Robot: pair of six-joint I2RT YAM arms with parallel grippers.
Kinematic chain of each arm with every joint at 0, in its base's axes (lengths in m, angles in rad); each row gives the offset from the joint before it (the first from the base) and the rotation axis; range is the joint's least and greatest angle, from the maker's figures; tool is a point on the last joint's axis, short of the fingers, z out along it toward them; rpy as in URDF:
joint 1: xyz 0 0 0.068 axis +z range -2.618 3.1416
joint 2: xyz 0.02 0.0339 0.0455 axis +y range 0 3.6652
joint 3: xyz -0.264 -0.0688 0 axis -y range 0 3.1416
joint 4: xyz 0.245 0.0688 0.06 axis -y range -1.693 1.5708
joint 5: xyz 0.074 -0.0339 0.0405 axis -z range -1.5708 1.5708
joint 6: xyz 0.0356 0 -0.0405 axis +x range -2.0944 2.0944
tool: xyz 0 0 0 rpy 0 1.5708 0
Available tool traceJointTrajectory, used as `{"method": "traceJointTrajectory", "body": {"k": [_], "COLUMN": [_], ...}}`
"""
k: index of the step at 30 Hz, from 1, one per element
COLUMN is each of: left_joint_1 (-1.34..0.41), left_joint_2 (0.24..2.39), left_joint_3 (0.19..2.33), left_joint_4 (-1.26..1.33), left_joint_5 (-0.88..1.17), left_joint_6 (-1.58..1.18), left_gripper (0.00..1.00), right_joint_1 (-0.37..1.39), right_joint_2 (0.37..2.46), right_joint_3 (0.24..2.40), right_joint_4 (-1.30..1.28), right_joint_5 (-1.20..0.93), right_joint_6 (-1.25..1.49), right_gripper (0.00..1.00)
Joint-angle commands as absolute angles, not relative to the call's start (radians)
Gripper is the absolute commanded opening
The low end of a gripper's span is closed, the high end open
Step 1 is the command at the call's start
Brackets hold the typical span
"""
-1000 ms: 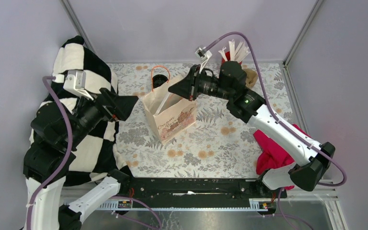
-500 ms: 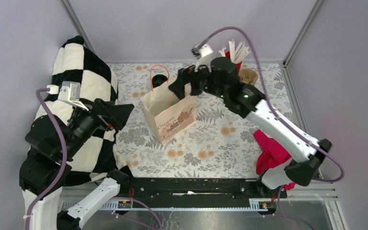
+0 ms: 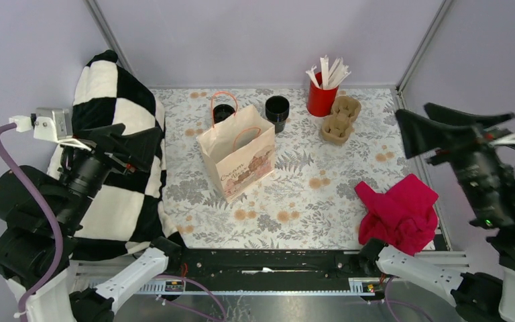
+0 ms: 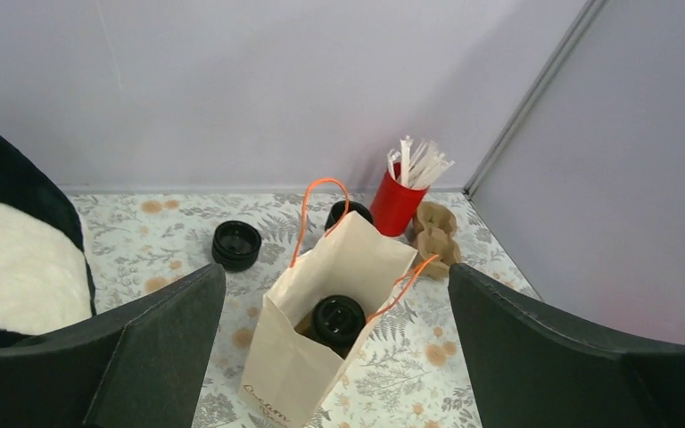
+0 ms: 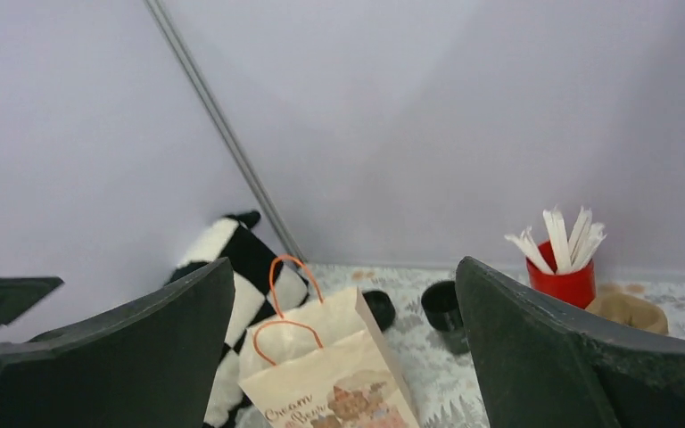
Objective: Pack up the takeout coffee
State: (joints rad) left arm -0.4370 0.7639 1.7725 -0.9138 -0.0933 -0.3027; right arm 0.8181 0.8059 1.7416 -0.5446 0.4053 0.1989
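Note:
The takeout coffee [image 4: 338, 319], a black cup with a round black lid, stands inside the open paper bag [image 4: 296, 374], seen from above in the left wrist view. In the top view the bag [image 3: 236, 159] stands mid-table and hides the cup. My left gripper [image 3: 144, 146] hangs open to the left of the bag, over the checkered cushion, holding nothing. My right gripper [image 3: 412, 112] hovers open at the table's right edge, far from the bag, also with nothing in it. From the right wrist I see only the bag's outside [image 5: 334, 379].
A lidless black cup [image 3: 277, 111] and a black lid stack [image 3: 223, 113] sit behind the bag. The red cup of white sticks [image 3: 322, 99] and the brown pulp carrier [image 3: 340, 119] stand back right. A pink cloth [image 3: 399, 209] lies front right, a checkered cushion [image 3: 110, 100] at left.
My right gripper opened above the bag, then the arm swung away to the right edge. My left arm drew back to the left. The bag has not moved.

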Motion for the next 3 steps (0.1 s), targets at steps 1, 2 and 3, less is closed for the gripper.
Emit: {"method": "traceJointTrajectory", "body": {"k": [1,2,3], "left_joint_1": [-0.433,-0.433,-0.433], "left_joint_2": [0.815,0.819,0.825], "left_joint_3": [1.811,1.818,1.823], "left_joint_4": [-0.887,-0.887,-0.885], "left_joint_5": [-0.129,-0.128,-0.126], "left_joint_6": [-0.258,-0.258,-0.259], "left_gripper": [0.99,0.99,0.99], "right_joint_1": [0.820,0.820,0.821], "right_joint_2": [0.782,0.781,0.789], "right_joint_3": [1.702,1.699,1.705], "right_joint_4": [-0.516,-0.517,-0.529], "right_joint_5": [0.460,0.487,0.513], "right_joint_6": [0.202,0.200,0.192], "right_gripper": [1.00,1.00,1.00]}}
